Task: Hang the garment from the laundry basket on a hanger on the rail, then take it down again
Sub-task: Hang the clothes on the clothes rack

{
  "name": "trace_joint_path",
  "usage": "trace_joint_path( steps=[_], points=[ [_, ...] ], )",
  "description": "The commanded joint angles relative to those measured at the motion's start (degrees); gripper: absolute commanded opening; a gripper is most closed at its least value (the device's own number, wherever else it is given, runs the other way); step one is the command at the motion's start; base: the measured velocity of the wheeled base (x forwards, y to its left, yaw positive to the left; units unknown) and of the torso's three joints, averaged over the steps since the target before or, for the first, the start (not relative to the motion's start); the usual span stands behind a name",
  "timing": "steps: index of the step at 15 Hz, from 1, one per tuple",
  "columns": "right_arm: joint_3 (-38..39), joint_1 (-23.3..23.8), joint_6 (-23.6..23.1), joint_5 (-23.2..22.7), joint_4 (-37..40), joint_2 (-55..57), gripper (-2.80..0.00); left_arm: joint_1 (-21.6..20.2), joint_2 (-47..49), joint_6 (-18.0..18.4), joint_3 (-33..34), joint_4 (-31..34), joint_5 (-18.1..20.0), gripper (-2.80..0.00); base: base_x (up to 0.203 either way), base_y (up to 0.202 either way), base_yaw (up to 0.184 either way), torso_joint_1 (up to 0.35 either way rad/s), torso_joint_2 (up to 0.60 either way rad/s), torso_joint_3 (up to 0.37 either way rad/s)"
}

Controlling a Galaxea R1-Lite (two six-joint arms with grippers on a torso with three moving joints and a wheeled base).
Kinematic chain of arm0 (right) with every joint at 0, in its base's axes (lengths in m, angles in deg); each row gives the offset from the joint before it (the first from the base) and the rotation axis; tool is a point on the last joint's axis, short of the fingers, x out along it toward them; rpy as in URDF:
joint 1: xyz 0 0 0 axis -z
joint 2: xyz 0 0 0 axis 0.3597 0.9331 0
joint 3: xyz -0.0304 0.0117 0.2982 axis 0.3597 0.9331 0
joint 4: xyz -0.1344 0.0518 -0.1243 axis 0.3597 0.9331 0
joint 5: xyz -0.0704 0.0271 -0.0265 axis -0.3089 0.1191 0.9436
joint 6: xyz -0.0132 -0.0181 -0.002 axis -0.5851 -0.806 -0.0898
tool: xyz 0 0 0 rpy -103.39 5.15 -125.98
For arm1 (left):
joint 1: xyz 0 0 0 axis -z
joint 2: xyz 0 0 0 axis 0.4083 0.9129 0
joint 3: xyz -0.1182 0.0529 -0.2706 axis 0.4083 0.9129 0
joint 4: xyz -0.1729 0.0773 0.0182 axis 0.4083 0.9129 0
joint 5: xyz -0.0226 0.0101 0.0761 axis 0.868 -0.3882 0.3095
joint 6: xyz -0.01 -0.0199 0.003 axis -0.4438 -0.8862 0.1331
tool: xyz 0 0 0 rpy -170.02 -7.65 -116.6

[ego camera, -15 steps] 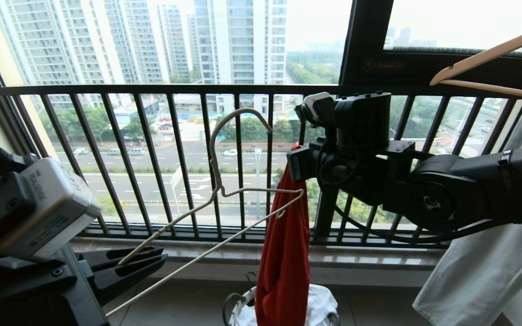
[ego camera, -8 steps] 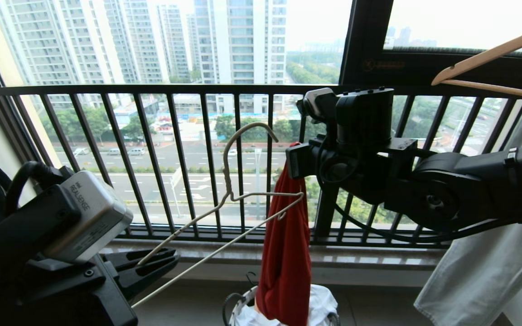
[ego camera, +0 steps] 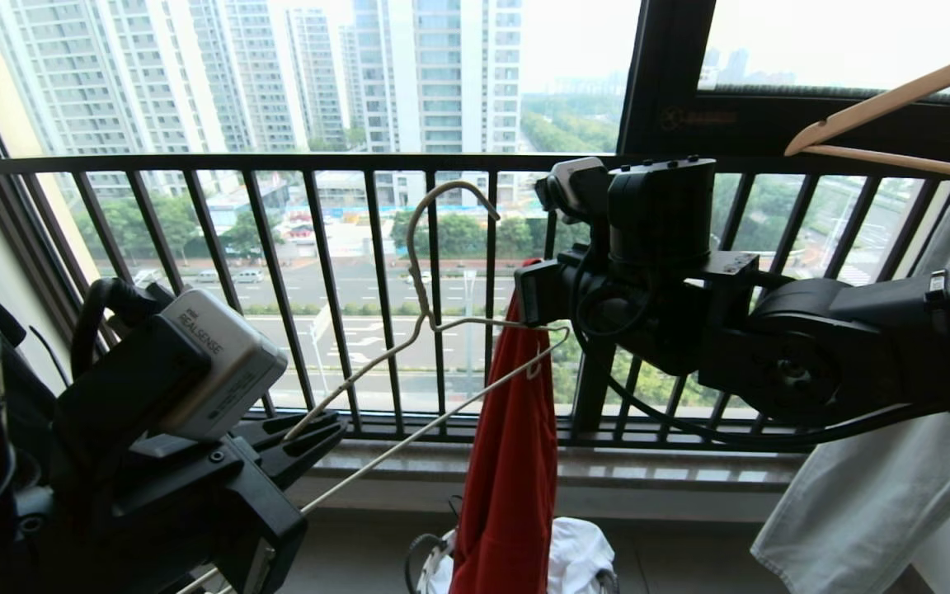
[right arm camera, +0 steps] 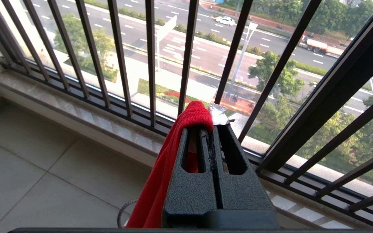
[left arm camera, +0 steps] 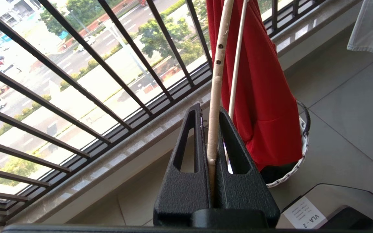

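A: Left gripper (ego camera: 310, 433), nearest: jaws pinch the hanger (ego camera: 434, 326) by its lower arm. Thin wire, stiff but springy.

B: Right gripper (right arm camera: 210, 129): jaws pressed together on the T-shirt (ego camera: 512, 462) collar; soft cloth hangs limp above the basket (left arm camera: 298, 161).

A: Change: the hanger has moved a little right, its tip still at the shirt.

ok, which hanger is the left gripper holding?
The thin cream wire hanger, clamped by one arm in the left gripper. The thick wooden hangers hang untouched at upper right in the head view.
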Motion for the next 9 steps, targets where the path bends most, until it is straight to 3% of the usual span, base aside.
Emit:
trace_joint_path(
  steps=[1, 4, 9],
  points=[
    [-0.31, 0.35, -0.05, 0.17, -0.09, 0.0, -2.8, -0.01, -0.97, 1.25, 0.22, 0.09, -1.46, -2.8, 0.0, 0.0, 0.0, 0.0, 0.0, 0.0],
    [-0.82, 1.25, -0.14, 0.18, 0.02, -0.09, -2.8, -0.01, -3.18, 4.28, 0.83, 0.37, -1.62, -2.8, 0.0, 0.0, 0.0, 0.0, 0.0, 0.0],
    [-1.11, 2.3, -0.23, 0.26, 0.11, -0.17, -2.8, -0.01, -3.9, 6.4, 1.28, 0.37, -4.56, -2.8, 0.0, 0.0, 0.0, 0.0, 0.0, 0.0]
  ],
)
